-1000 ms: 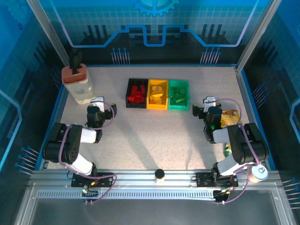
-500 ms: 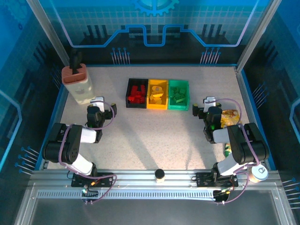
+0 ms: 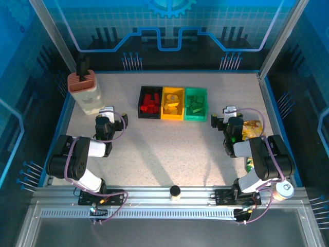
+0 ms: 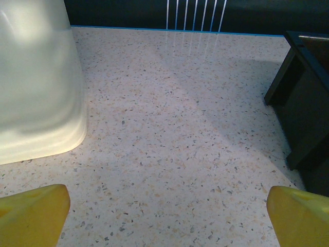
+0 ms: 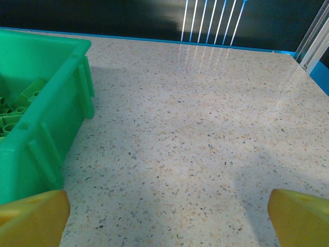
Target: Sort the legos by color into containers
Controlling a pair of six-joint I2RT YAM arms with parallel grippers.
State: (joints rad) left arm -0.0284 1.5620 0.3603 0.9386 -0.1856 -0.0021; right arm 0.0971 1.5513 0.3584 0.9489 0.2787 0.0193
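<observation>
You appear to be at the end of the sort, not in the middle of a pick. The red studded plastic bricks (image 3: 150, 103) lie in the black rectangular plastic bin (image 3: 140, 103). The yellow studded bricks (image 3: 173, 103) are in the yellow bin (image 3: 172, 118) beside it, and the green studded bricks (image 3: 195, 104) are in the green bin (image 3: 195, 118). The three bins stand in a touching row at the middle of the speckled surface (image 3: 169, 149), and I can find no loose brick on it.

Your left gripper (image 4: 164, 218) has its yellow fingers (image 4: 31, 216) spread wide, with bare surface between them. It holds and touches nothing, and sits between the tall beige holder (image 4: 36, 82) and the black bin's corner. Your right gripper (image 5: 164, 218) is equally wide apart and empty, and hangs just beside the green bin's outer wall without touching it.

Before you call the task done, check the surface around the crumpled yellow snack packet (image 3: 252, 128) near your right arm, where a small brick could be hidden. If you find none, no further grasp is needed.
</observation>
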